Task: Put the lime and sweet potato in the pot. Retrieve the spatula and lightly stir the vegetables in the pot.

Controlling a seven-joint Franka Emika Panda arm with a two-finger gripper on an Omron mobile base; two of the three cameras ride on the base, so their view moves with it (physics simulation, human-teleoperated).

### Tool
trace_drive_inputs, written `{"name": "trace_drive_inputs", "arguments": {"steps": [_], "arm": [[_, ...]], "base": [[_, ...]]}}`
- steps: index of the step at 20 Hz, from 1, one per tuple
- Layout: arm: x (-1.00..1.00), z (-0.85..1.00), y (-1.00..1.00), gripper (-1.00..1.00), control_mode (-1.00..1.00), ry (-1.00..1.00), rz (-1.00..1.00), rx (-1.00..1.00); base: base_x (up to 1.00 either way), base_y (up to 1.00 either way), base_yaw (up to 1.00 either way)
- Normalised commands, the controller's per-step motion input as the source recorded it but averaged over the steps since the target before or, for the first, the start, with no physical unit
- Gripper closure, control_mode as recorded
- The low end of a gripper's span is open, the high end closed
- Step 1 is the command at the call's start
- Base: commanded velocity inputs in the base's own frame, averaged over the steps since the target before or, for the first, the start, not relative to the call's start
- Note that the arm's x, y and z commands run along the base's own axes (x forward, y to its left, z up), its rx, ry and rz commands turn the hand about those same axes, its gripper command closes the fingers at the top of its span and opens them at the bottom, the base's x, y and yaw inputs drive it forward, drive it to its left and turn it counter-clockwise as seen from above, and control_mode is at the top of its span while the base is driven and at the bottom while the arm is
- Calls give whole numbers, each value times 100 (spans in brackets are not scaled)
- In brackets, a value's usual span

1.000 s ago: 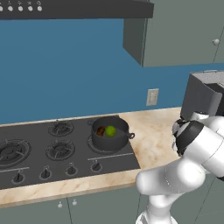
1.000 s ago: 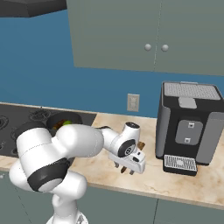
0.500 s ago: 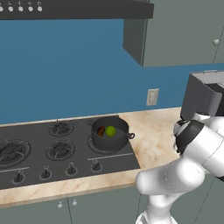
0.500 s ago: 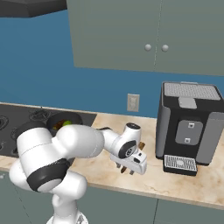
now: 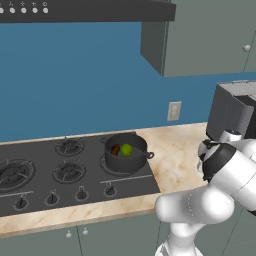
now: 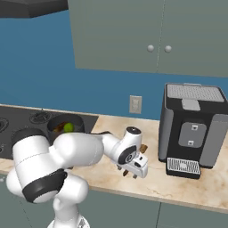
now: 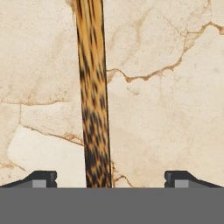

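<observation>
From the left base view, the round dark grey metal pot (image 5: 126, 151) sits on a right-hand burner of the black stovetop (image 5: 45, 175), with the small yellow-green lime (image 5: 126, 149) and the reddish-brown sweet potato (image 5: 115, 149) inside it. From the right base view, the two-finger gripper (image 6: 129, 173) hangs low over the beige marble counter (image 6: 187, 185), near the dark coffee machine (image 6: 192, 129) and well apart from the pot. In the hand view, the slender speckled brown wooden spatula (image 7: 92, 87) lies flat on the marble between the spread dark fingertips (image 7: 41, 178), which stand apart from it, grasping nothing.

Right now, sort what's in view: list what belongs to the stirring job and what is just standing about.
Job: pot on the stove, lime and sweet potato inside it, spatula lying on the counter, open gripper above it.

Standing about: coffee machine, wall outlet, cabinets.
</observation>
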Motion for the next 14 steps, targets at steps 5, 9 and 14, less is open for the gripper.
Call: {"name": "trace_drive_inputs", "arguments": {"steps": [5, 9, 14], "arm": [[0, -1, 4, -100, -100, 0, 0, 0], [0, 0, 21, -100, -100, 0, -1, -1], [0, -2, 11, -100, -100, 0, 0, -1]], "base": [[0, 0, 0], [0, 0, 0], [0, 0, 0]]}}
